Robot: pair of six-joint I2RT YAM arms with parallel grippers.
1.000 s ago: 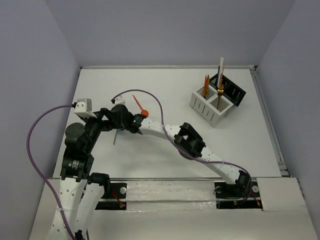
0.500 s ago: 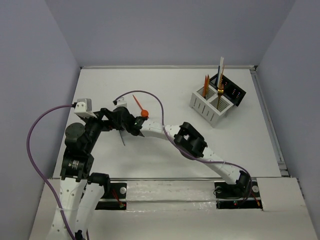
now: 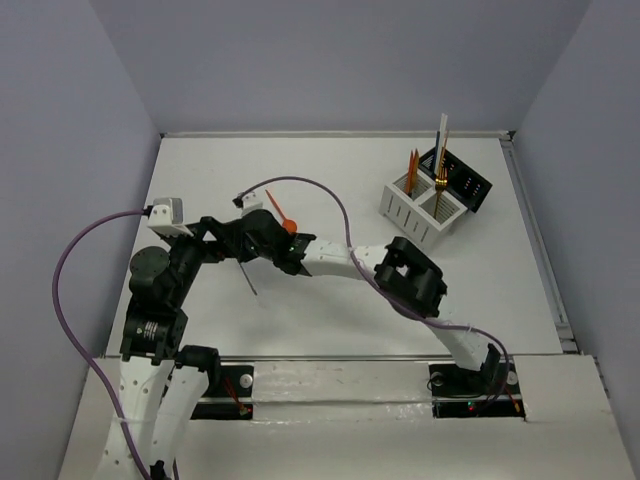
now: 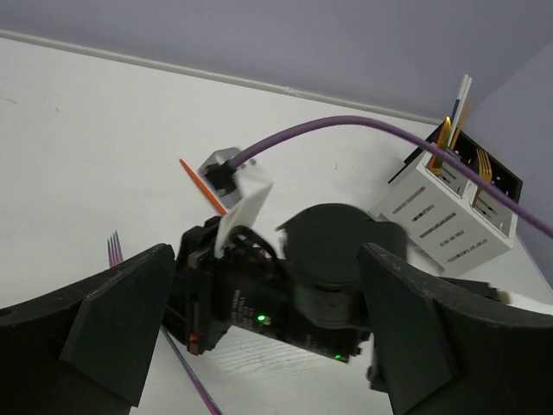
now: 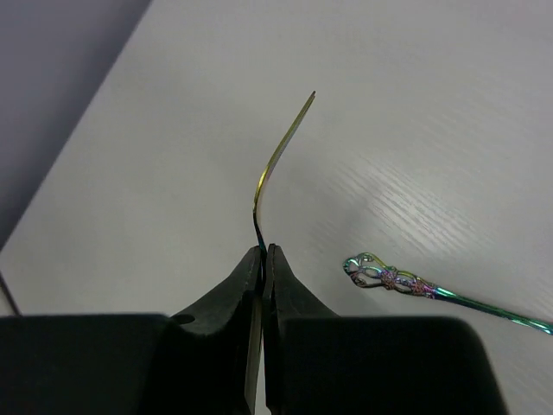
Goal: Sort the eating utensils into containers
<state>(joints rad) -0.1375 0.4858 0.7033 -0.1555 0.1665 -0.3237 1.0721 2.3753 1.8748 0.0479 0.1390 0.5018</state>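
The right end effector (image 5: 263, 259) is pressed together on a thin gold-coloured piece (image 5: 275, 164). The piece stands out past the fingertips, seen from its edge, with its curved tip pointing away. This is over the left part of the worktop (image 3: 330, 170), about midway between near and far. A second thin piece, a rainbow-coloured piece (image 5: 397, 281) with an ornate handle end, lies flat on the worktop just beside those fingers and does not touch them.

The left end effector (image 4: 266, 251) has its fingers wide apart and holds nothing. The wrist of the right arm sits directly before it, between the two fingers.

An orange spoon (image 3: 281, 214) lies on the worktop just on the far side of the right end effector, with the round bowl at its nearer end.

Outside the containers I count three pieces: one clamped, one rainbow-coloured and one orange spoon. The containers are two, one white caddy (image 3: 405, 212) and one black box (image 3: 470, 185) joined to it. They stand at the far right, well apart from both end effectors. In them stand two orange handles (image 3: 413, 163) side by side and one pale stick (image 3: 441, 125) rising highest. There is also a bunch of gold pieces (image 3: 440, 175), too close together for me to count.
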